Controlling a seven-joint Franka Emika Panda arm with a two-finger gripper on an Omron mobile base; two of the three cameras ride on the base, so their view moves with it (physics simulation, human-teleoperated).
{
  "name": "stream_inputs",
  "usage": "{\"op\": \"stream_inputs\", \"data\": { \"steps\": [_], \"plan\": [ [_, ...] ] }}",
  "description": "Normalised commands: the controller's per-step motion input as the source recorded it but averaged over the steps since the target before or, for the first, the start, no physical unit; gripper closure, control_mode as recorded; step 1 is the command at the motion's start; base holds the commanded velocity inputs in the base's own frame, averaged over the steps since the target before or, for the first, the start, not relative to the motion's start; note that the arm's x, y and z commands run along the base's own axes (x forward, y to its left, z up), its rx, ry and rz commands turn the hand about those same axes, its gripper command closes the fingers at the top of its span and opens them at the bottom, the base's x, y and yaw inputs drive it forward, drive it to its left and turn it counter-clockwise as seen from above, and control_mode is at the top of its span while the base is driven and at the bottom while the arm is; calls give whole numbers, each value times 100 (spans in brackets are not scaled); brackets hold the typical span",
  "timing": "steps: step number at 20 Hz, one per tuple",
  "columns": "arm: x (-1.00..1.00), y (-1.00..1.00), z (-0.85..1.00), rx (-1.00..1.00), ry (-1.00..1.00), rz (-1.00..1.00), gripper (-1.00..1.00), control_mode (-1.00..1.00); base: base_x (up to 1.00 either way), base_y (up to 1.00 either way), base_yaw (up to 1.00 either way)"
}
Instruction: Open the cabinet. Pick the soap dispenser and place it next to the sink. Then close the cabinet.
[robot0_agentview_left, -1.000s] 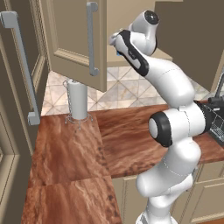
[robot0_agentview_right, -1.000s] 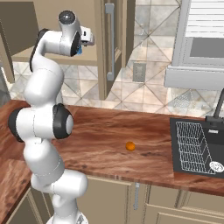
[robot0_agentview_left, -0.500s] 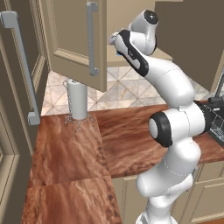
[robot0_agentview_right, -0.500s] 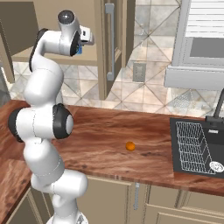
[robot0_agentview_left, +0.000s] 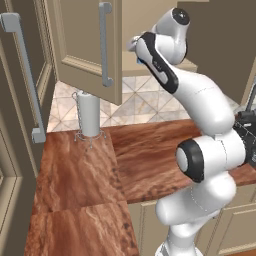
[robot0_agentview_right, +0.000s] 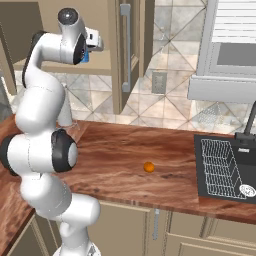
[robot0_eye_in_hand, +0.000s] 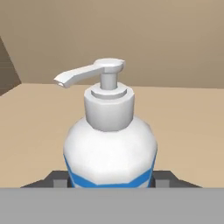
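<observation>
The soap dispenser (robot0_eye_in_hand: 110, 148) stands upright between the end effector's (robot0_eye_in_hand: 111, 183) closed-in fingers, gripped; its spout points between eight and nine o'clock.

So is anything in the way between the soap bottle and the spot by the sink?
Nothing visible blocks it. The soap dispenser sits between the jaws on the shelf of the open cabinet. The counter toward the sink holds just a small orange ball, easy to pass over.
</observation>
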Motion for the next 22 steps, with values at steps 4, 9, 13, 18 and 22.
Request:
{"op": "stream_inputs", "data": {
  "steps": [4, 9, 13, 18, 22],
  "plan": [
    [-94, 0, 0, 0, -10, 2, 100, -100, 0, 0, 0],
    [-97, 0, 0, 0, -5, 1, 100, -100, 0, 0, 0],
    [-100, 0, -5, 0, -1, 2, 100, -100, 0, 0, 0],
    [-75, 0, -4, 0, 0, 1, 100, -100, 0, 0, 0],
    [-46, -10, -28, 0, 0, 0, 100, -100, 0, 0, 0]
  ]
}}
